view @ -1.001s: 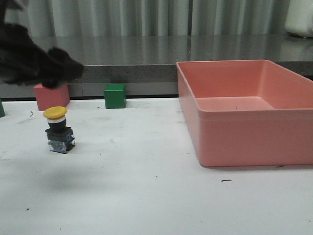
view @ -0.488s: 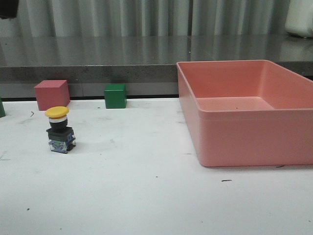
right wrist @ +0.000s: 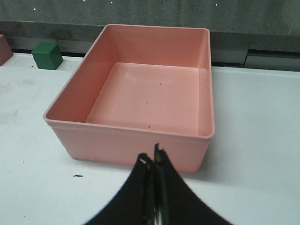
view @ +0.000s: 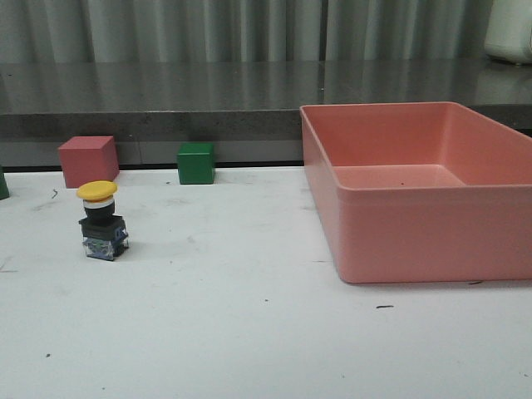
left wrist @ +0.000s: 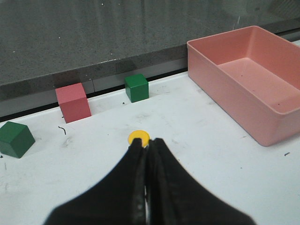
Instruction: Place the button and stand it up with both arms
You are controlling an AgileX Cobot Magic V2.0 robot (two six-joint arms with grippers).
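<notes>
Soft, even overhead light; the white counter [view: 249,332] is bright, with faint short shadows. The dark polished stone ledge [view: 166,91] shows pale reflections. Front view slightly grainy; both black pincers appear as featureless silhouettes.

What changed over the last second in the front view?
The left arm, a dark blur at the upper left a second ago, lifted out of the front view and is gone from it now. The button stayed standing upright on the table, untouched. The red cube, green cube and pink bin did not move.
</notes>
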